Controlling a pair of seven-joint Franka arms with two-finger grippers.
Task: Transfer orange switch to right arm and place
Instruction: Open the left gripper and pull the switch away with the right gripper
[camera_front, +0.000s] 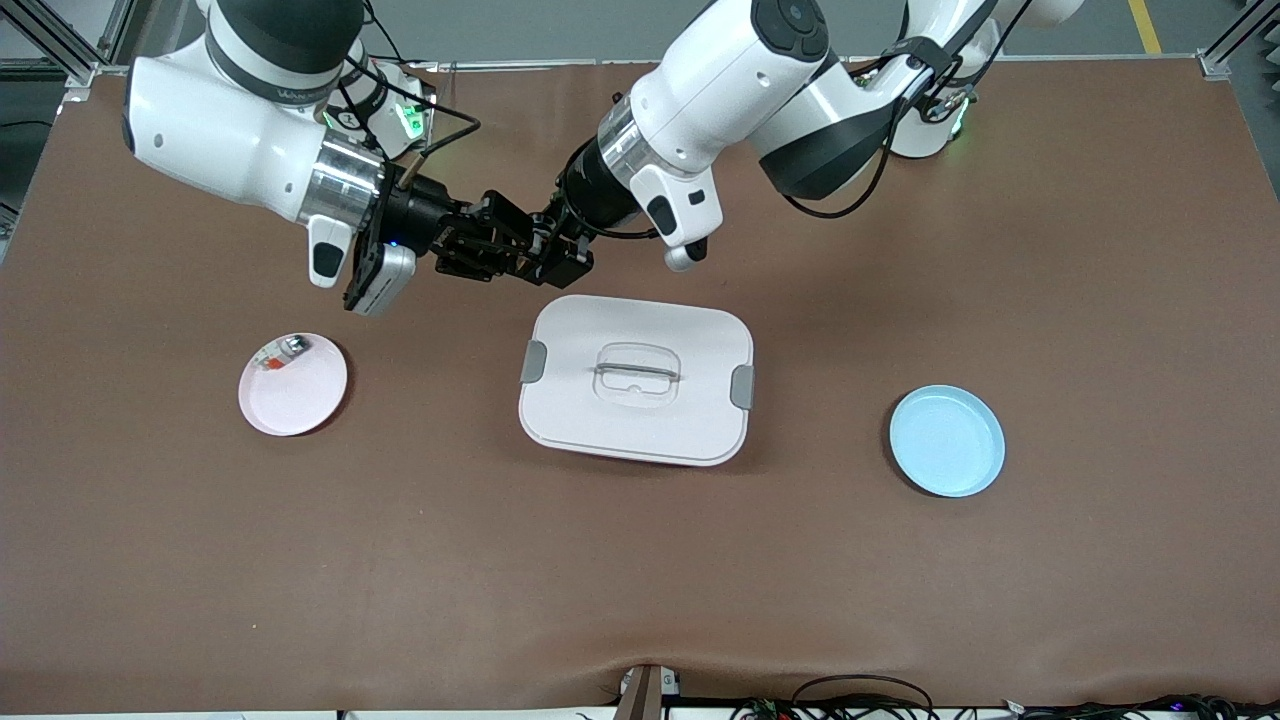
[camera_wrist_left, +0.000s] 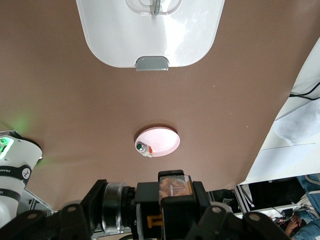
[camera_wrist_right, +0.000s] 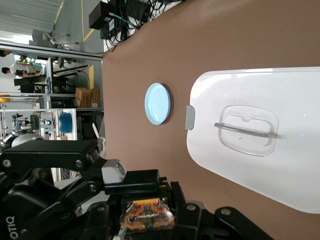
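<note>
My two grippers meet fingertip to fingertip in the air, over the brown table just past the white box's edge that faces the robots. The left gripper (camera_front: 552, 250) (camera_wrist_left: 175, 202) is shut on the orange switch (camera_wrist_left: 175, 185), a tiny black part with an orange, clear-topped section. The right gripper (camera_front: 503, 243) (camera_wrist_right: 147, 212) is shut on the same orange switch (camera_wrist_right: 147, 216) from the facing direction. In the front view the switch is hidden between the black fingers.
A white lidded box (camera_front: 636, 420) with grey latches lies at mid-table. A pink plate (camera_front: 295, 400) toward the right arm's end holds a small red-white-silver piece (camera_front: 283, 352). A blue plate (camera_front: 947, 440) lies toward the left arm's end.
</note>
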